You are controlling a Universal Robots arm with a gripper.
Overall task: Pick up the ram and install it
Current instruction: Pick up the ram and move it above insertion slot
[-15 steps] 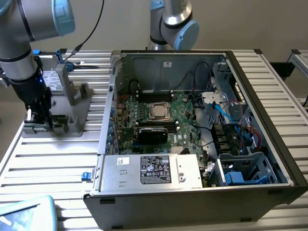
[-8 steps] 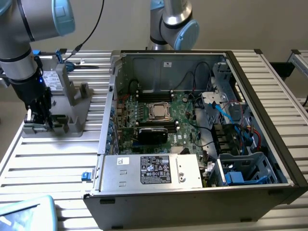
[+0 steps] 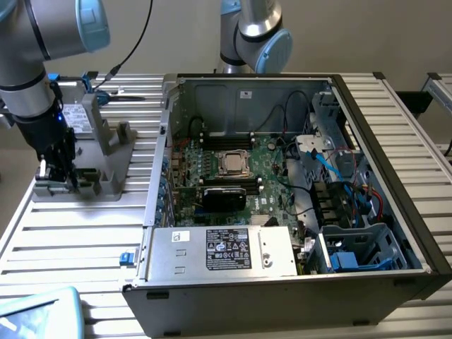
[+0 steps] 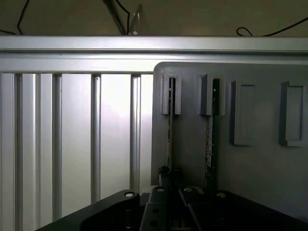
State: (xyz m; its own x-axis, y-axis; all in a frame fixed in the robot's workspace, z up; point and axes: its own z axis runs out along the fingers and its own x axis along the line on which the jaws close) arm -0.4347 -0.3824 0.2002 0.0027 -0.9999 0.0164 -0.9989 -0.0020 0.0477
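Note:
The ram [image 4: 170, 130] is a thin green stick seen edge-on, standing in a slot of the grey holder [image 4: 260, 163]. A second stick [image 4: 210, 139] stands in the slot beside it. My gripper [image 4: 169, 182] is shut on the near end of the first ram stick. In the exterior view my gripper [image 3: 62, 175] reaches straight down onto the grey holder [image 3: 106, 152] at the exterior view's left, and its fingers hide the stick. The open computer case [image 3: 417, 233] lies to the right with its motherboard [image 3: 272, 169] exposed.
A grey boxy drive [image 3: 88, 116] stands on the holder behind my gripper. A second arm's base [image 3: 254, 35] rises behind the case. The power supply [image 3: 219, 251] sits at the case front, with cables and drive cages [image 3: 353, 240] on its right side. The slatted table [image 3: 78, 240] surrounds everything.

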